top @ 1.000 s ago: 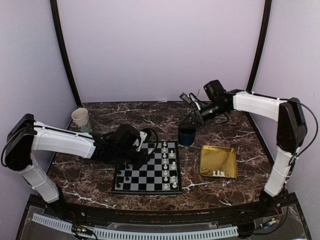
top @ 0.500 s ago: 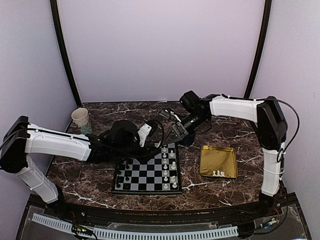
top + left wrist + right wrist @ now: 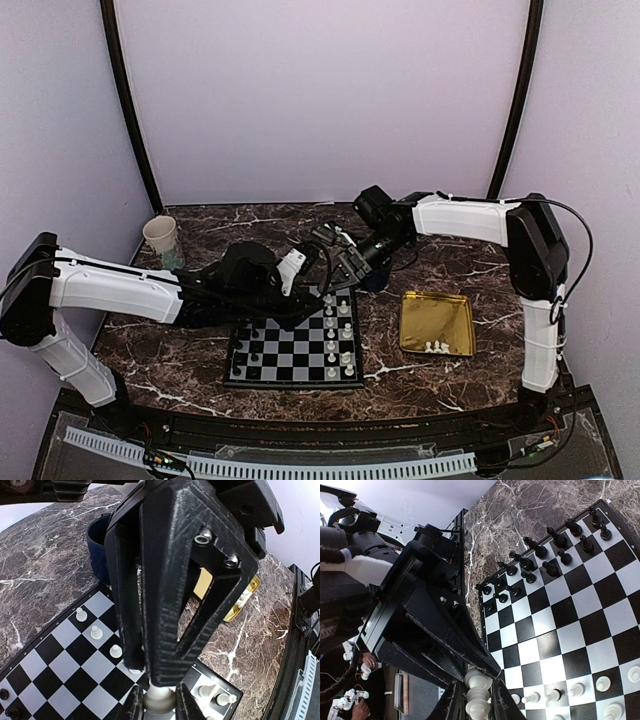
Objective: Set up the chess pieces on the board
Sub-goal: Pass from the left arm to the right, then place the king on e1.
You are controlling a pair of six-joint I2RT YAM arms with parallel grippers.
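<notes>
White piece (image 3: 479, 682) is gripped from both sides: left gripper (image 3: 159, 706) and right gripper (image 3: 477, 702) jaws closed on it, above board's (image 3: 290, 352) 1 o'clock corner.

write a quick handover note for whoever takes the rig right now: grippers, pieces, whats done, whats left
Grippers: the left gripper is shut on a white piece in the air above the board. The right gripper is closed on the same piece, so this is a hand-over and neither has let go.
Done: placed white pieces stand in two files on the board's right side, black pieces on its left.
Left: spare white pieces lie in the gold tray. Finish the pass, set this piece down, then fetch those.
</notes>
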